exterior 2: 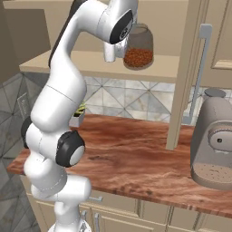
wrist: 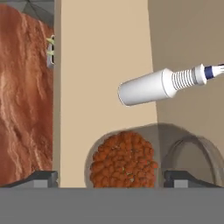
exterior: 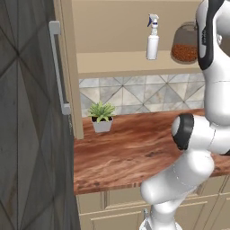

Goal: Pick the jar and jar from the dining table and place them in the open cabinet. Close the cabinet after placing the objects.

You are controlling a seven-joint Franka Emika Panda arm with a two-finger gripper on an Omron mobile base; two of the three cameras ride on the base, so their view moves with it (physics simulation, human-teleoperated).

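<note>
Gripper (wrist: 111, 177) fingers stand spread wide, one dark tip on either side of the jar (wrist: 124, 161) of reddish-brown grains; from the hand view I see a gap on both sides and no pinch on the glass. I cannot tell whether either tip touches it.

Going left to right in the left base view, I note the open cabinet door (exterior: 33, 112) with its long silver bar handle (exterior: 57, 67) at the left edge. Beside it, a small potted plant (exterior: 102, 117) sits on the wood-grain counter (exterior: 126, 152) near its back left corner, against the tiled wall. On the cabinet shelf (exterior: 117, 63) above, a white spray bottle (exterior: 152, 38) stands upright near the shelf's middle. Just to its right the jar (exterior: 184, 45) rests on the same shelf, near the front edge, partly hidden by my arm.

In the right base view the jar (exterior 2: 138, 47) stands upright on the shelf (exterior 2: 68, 63), apart from the bottle, with the hand close against its left side. The second cabinet door (exterior 2: 186, 74) hangs open to the right of it. At the counter's right edge stands a grey coffee machine (exterior 2: 213, 140).

Beige drawer fronts (exterior: 126, 209) run below the counter's front edge.
</note>
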